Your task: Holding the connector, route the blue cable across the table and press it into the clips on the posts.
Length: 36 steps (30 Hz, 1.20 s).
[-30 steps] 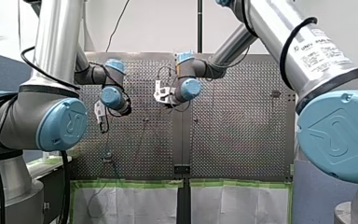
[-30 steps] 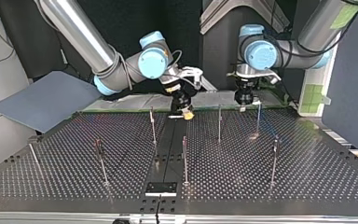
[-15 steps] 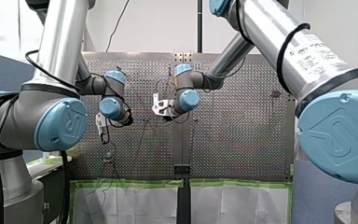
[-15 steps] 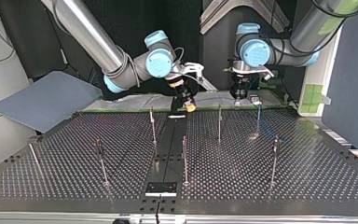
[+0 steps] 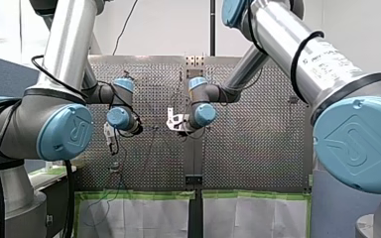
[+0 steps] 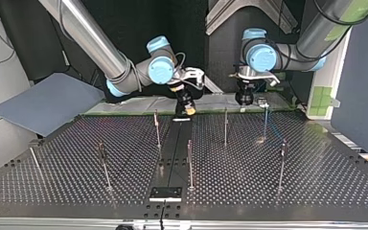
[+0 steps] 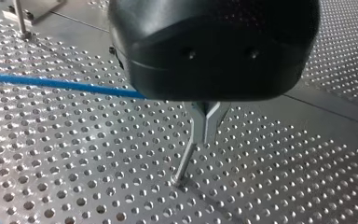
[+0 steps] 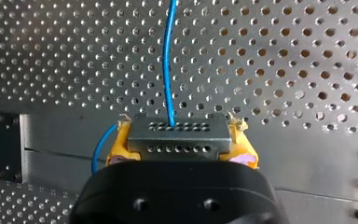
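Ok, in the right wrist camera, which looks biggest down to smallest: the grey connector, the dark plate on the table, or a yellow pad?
1. connector
2. dark plate
3. yellow pad, mostly hidden beside the connector

The connector is nearest the camera, so it may only look bigger than the plate.

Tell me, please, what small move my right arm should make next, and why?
Probably ease the right claw toward the post beside it, with the cable taut: its yellow pads clamp the connector, and the cable runs free over the table, in no clip seen there.
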Each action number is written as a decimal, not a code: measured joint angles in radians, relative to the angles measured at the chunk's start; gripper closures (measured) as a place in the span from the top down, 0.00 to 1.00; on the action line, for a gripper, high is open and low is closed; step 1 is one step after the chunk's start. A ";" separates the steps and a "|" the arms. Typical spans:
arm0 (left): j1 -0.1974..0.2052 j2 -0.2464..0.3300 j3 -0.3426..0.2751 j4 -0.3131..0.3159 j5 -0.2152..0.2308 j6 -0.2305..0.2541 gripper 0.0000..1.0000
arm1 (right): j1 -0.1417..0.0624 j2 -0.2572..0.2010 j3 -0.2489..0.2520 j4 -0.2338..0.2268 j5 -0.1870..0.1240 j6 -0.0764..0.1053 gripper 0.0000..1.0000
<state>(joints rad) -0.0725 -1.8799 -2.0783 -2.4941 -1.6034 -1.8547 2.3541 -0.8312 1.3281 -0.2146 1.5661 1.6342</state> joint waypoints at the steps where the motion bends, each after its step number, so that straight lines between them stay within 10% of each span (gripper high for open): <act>1: 0.000 -0.004 0.002 0.002 0.003 -0.001 0.00 | -0.002 0.001 0.000 -0.001 0.000 0.000 0.00; 36: 0.054 -0.140 0.198 -0.005 0.040 -0.050 0.00 | -0.066 0.003 -0.016 -0.084 -0.056 0.028 0.00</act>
<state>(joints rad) -0.0181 -2.0198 -1.8800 -2.4994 -1.5637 -1.9043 2.2886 -0.8279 1.3125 -0.2984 1.5106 1.6618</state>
